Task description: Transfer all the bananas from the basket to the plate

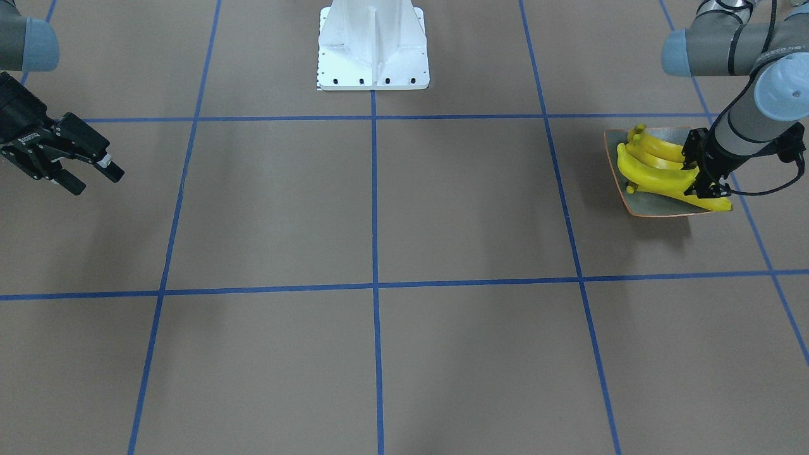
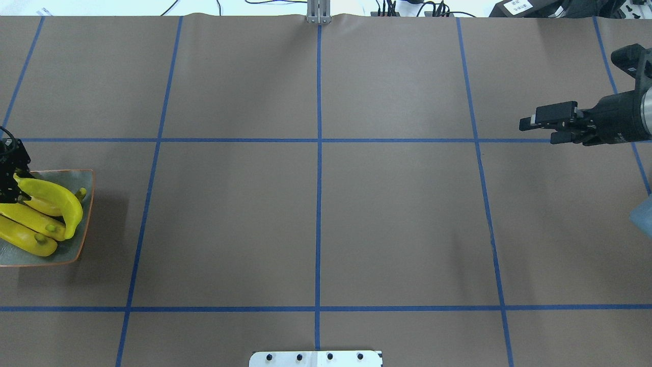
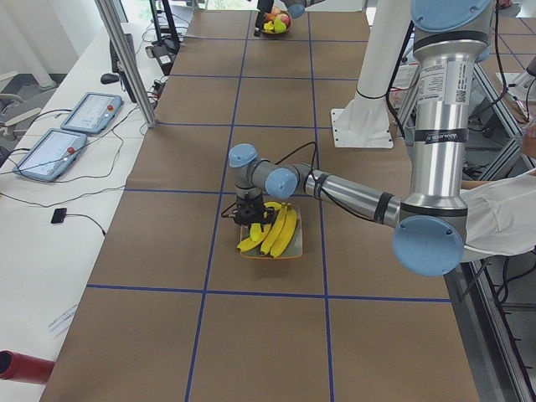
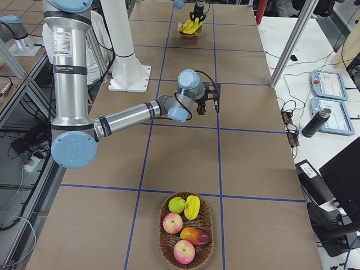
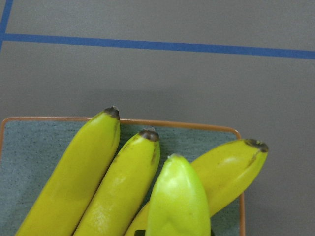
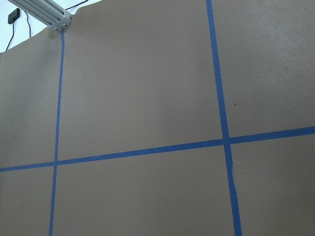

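Bananas (image 5: pixel 120 182) smooth, curved, glossy yellow, dark-tipped; plate (image 5: pixel 34 147) square, speckled grey-green, orange-rimmed.

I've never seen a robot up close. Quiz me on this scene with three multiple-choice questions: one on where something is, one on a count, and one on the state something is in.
1. Where do the bananas lie relative to the plate?
A. beside it
B. on it
C. under it

2. How many bananas are there?
A. two
B. four
C. six

3. How is the right gripper?
A. shut on a banana
B. shut on the plate
C. open and empty

Answers:
1 B: the overhead view shows them piled inside the plate's orange rim.
2 B: the left wrist view shows four banana ends side by side.
3 C: its fingers stand apart with nothing between them, above the bare table and far from the plate.
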You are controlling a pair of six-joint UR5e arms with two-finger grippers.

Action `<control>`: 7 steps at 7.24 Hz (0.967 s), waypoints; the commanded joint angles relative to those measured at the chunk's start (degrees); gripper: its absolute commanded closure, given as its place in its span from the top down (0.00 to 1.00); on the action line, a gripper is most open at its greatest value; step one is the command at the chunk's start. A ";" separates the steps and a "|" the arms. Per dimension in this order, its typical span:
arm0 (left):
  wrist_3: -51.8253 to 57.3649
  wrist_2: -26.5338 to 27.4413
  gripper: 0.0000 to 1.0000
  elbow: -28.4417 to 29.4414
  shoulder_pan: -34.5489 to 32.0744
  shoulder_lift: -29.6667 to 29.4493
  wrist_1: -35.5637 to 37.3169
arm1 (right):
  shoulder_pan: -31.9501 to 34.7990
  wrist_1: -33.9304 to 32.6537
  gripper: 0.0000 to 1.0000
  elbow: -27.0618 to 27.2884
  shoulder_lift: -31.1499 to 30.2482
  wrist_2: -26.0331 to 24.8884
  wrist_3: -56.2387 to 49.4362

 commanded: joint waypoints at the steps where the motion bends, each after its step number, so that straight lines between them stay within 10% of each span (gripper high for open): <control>1: 0.70 -0.25 1.00 -0.66 -0.13 0.20 -0.17 | 0.00 -0.05 1.00 0.03 -0.22 -0.03 0.00; 7: 3.25 -8.96 1.00 -5.32 -10.77 -5.93 3.17 | 10.76 -1.09 1.00 -2.50 -6.36 0.06 -4.62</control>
